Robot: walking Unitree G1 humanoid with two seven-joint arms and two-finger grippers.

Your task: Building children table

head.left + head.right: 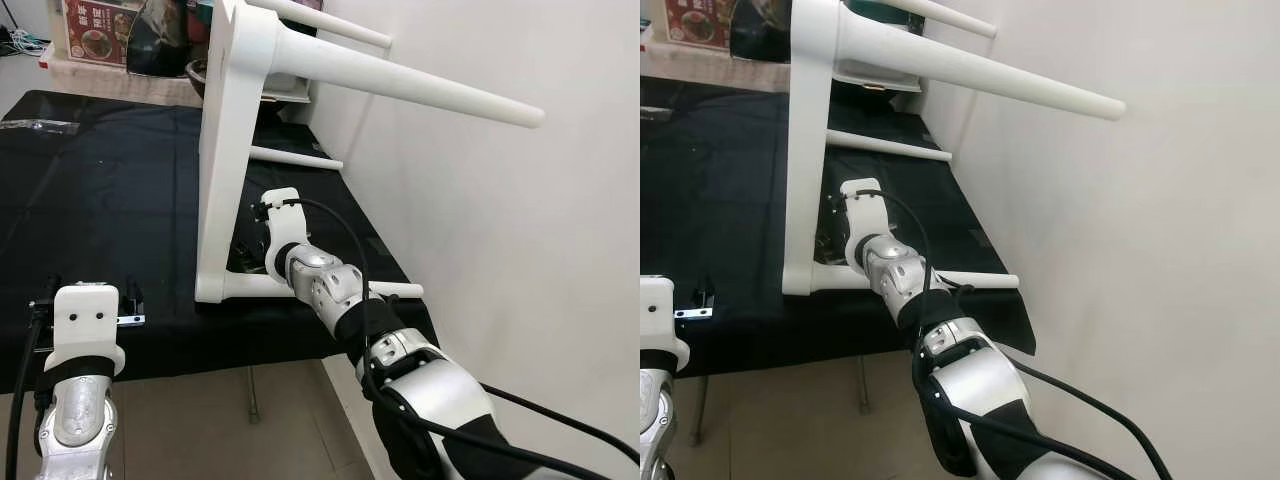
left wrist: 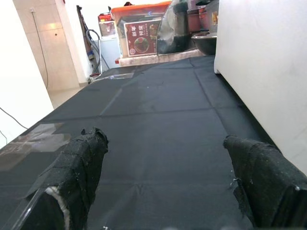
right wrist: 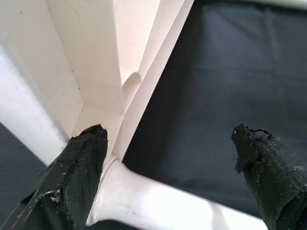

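A white children's table point(image 1: 225, 150) stands on its edge on the black-clothed worktable point(image 1: 110, 200), its round legs point(image 1: 400, 85) pointing right toward the wall. The lowest leg point(image 1: 395, 290) lies along the cloth. My right gripper point(image 3: 168, 139) is open at the underside of the tabletop, its fingers point(image 3: 81, 163) spread to either side of where that leg point(image 3: 158, 206) joins the top, gripping nothing. My left gripper point(image 2: 165, 143) is open over the cloth at the near left edge, with the white tabletop point(image 2: 259, 62) off to its side.
A white wall point(image 1: 520, 230) runs close along the right, with the upper legs reaching toward it. Printed boxes point(image 1: 98, 30) and a dark bowl point(image 2: 206, 42) stand at the far end. Tiled floor point(image 1: 250, 420) lies below the cloth's front edge.
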